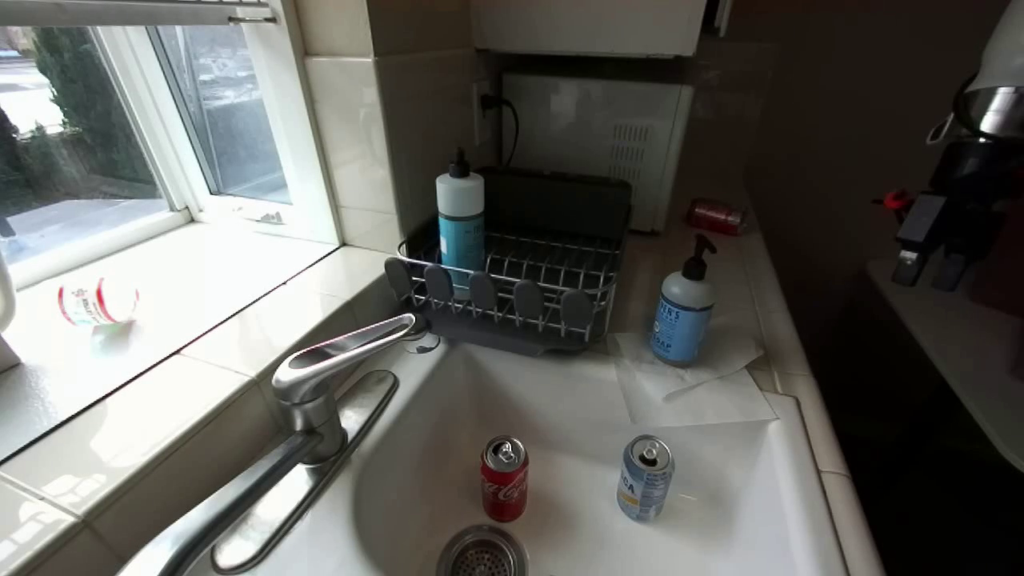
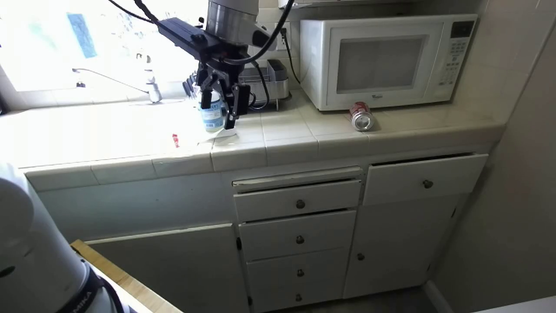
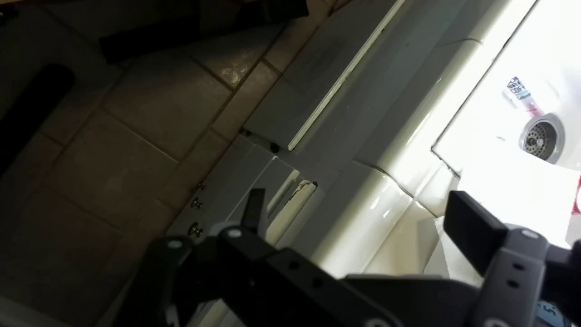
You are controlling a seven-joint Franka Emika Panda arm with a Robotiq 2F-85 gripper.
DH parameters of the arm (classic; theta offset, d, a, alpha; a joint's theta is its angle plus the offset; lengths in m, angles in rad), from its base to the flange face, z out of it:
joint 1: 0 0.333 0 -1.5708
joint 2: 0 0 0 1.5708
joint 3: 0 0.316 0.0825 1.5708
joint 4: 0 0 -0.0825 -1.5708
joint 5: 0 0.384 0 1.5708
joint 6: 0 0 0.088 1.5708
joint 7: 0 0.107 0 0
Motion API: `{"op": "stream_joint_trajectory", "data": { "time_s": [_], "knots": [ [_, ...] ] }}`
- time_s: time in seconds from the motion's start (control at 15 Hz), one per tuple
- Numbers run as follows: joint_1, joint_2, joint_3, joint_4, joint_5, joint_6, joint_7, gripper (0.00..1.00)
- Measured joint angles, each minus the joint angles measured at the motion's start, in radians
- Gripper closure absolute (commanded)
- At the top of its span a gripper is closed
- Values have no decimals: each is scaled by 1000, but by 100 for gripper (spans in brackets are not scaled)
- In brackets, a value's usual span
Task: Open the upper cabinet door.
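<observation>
Above the microwave (image 2: 386,65), the upper cabinet door (image 1: 724,18) shows nearly edge-on in an exterior view as an upright white strip, cropped so its long axis is unclear, while the robot arm (image 2: 228,21) holds its gripper (image 2: 218,113) pointing down near the front edge of the counter (image 2: 286,150), fingers (image 3: 472,225) spread apart

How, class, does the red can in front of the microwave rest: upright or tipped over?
Tipped over: in an exterior view the red can lies on its side on the counter, silver end facing the viewer.
</observation>
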Motion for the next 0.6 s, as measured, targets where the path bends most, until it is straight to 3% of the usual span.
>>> {"op": "stream_joint_trajectory", "data": {
  "time_s": [0.27,0.6],
  "knots": [
    [-5,0,5,1,1,10,0,0],
    [-18,6,12,59,-5,192,-54,0]
  ]
}}
